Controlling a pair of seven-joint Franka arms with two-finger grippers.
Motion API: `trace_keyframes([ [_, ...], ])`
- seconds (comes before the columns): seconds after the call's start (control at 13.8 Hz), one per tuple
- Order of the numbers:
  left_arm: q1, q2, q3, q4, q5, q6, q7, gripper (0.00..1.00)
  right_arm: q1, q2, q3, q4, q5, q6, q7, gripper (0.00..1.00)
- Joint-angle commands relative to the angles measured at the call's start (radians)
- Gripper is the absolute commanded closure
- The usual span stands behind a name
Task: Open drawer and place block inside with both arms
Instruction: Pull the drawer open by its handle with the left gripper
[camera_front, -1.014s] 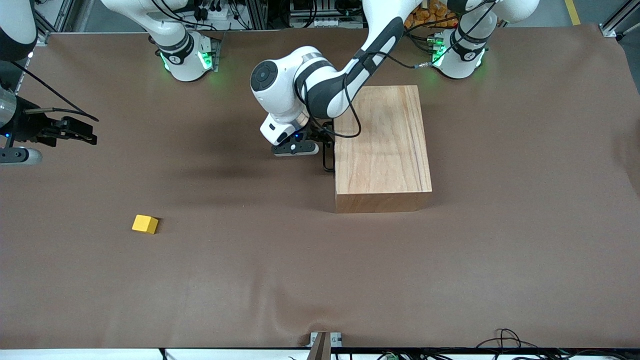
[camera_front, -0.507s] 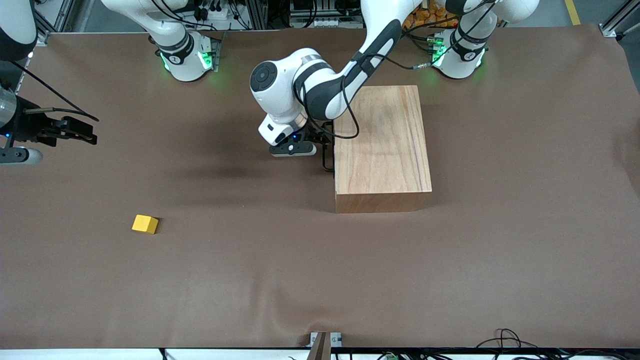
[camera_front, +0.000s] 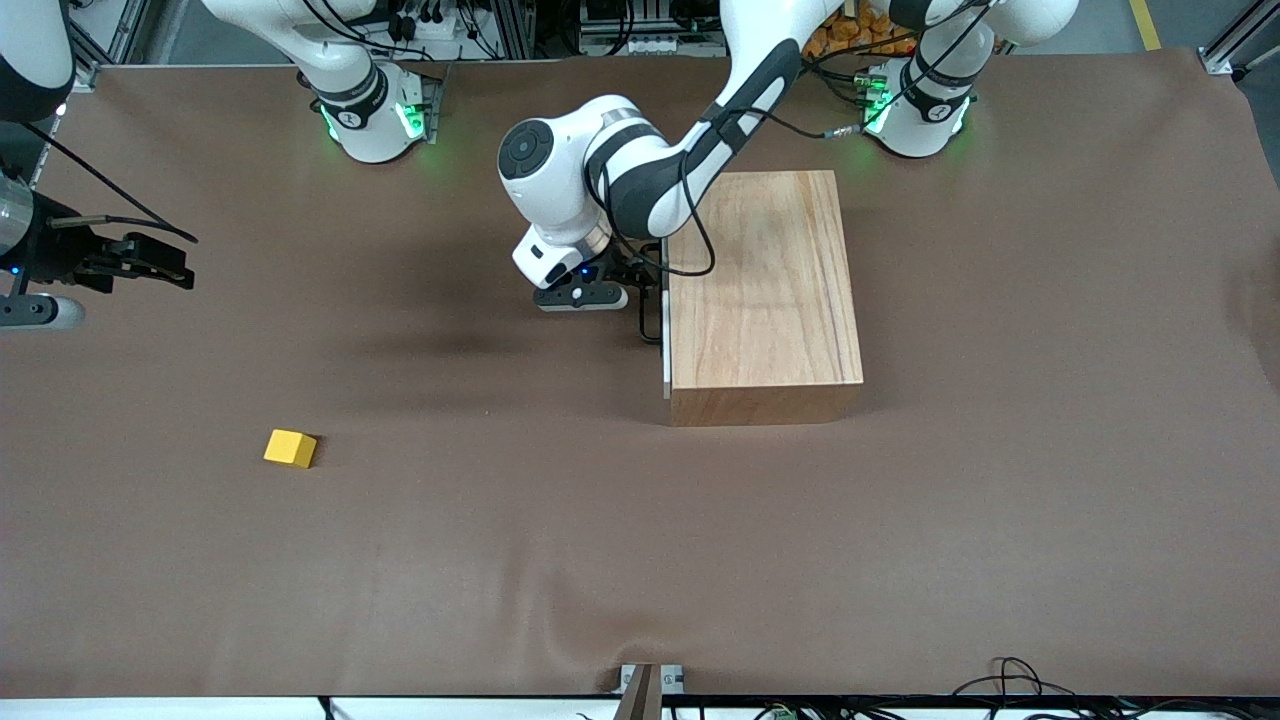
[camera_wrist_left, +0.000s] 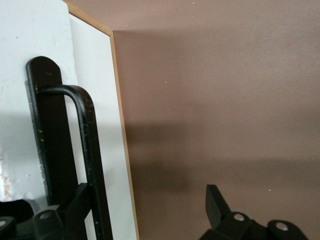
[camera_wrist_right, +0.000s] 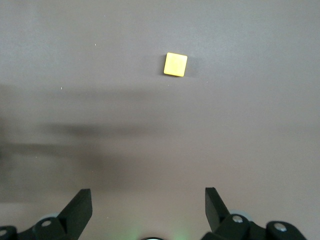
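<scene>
The wooden box (camera_front: 765, 290) stands mid-table. Its drawer front (camera_front: 666, 352) faces the right arm's end and shows as a thin white edge just out of the box. In the left wrist view the white panel (camera_wrist_left: 95, 100) and black wire handle (camera_wrist_left: 87, 130) are close up. My left gripper (camera_front: 645, 290) (camera_wrist_left: 147, 195) is open at the handle, one finger (camera_wrist_left: 75, 205) hooked under the bar. The yellow block (camera_front: 290, 448) (camera_wrist_right: 176, 64) lies on the cloth toward the right arm's end. My right gripper (camera_front: 165, 265) (camera_wrist_right: 147, 192) is open and empty, up over the cloth, away from the block.
The brown cloth (camera_front: 640, 560) covers the table. The arm bases (camera_front: 375, 115) (camera_front: 915, 115) stand along the robots' edge. A metal bracket (camera_front: 650, 685) and loose cables (camera_front: 1010, 680) sit at the table edge nearest the front camera.
My left gripper has shifted slightly toward the right arm's end with the handle, and the drawer's white front edge now shows out of the box. The right arm and block have not moved.
</scene>
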Motion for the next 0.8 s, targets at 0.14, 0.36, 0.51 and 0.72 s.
trace_keyframes([
  [0.14, -0.004, 0.025, -0.006, 0.028, -0.025, 0.099, 0.009, 0.00, -0.004, -0.007, 0.000, -0.007, 0.004, -0.004, -0.004, 0.00],
  [0.36, -0.004, 0.032, -0.006, 0.028, -0.057, 0.155, 0.009, 0.00, -0.004, -0.007, 0.000, -0.007, 0.004, -0.002, -0.005, 0.00],
  [0.51, -0.004, 0.040, -0.008, 0.028, -0.070, 0.196, 0.009, 0.00, -0.007, -0.002, -0.001, -0.007, 0.004, 0.004, -0.007, 0.00],
  [0.72, -0.004, 0.040, -0.009, 0.030, -0.098, 0.237, 0.009, 0.00, -0.015, -0.001, -0.001, -0.009, 0.004, 0.011, -0.008, 0.00],
])
